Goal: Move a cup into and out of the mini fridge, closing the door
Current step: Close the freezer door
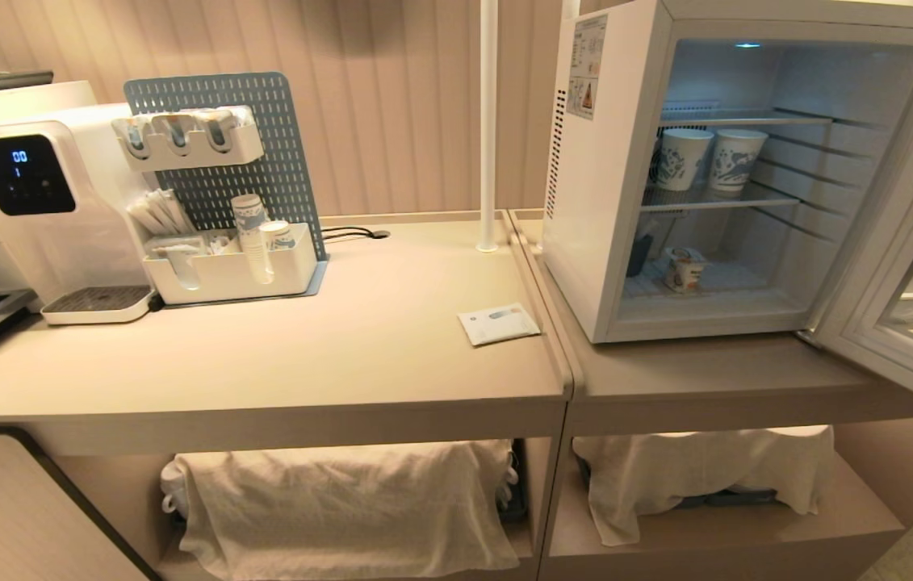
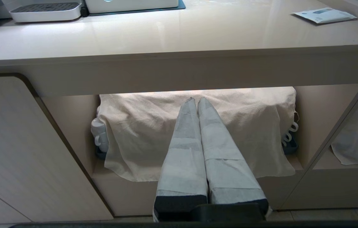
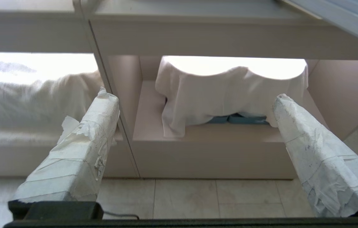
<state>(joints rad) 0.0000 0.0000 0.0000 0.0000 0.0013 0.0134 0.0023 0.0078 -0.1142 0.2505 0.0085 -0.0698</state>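
The cup (image 1: 684, 269) already sits on the mini fridge's (image 1: 585, 202) middle shelf at right of the frame; the door (image 1: 908, 266) hangs open; right pincer (image 3: 194, 101) spread wide, left pincer (image 2: 197, 101) together, both below the counter (image 1: 262, 363); retrieval and closing remain, I judge.

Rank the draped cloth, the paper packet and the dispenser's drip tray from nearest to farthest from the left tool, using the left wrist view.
1. Cloth: on the lower shelf, straight ahead of the left tool.
2. Packet and drip tray: both up on the countertop, towards opposite ends. They are plainly farther than the cloth, but too close to call between them.
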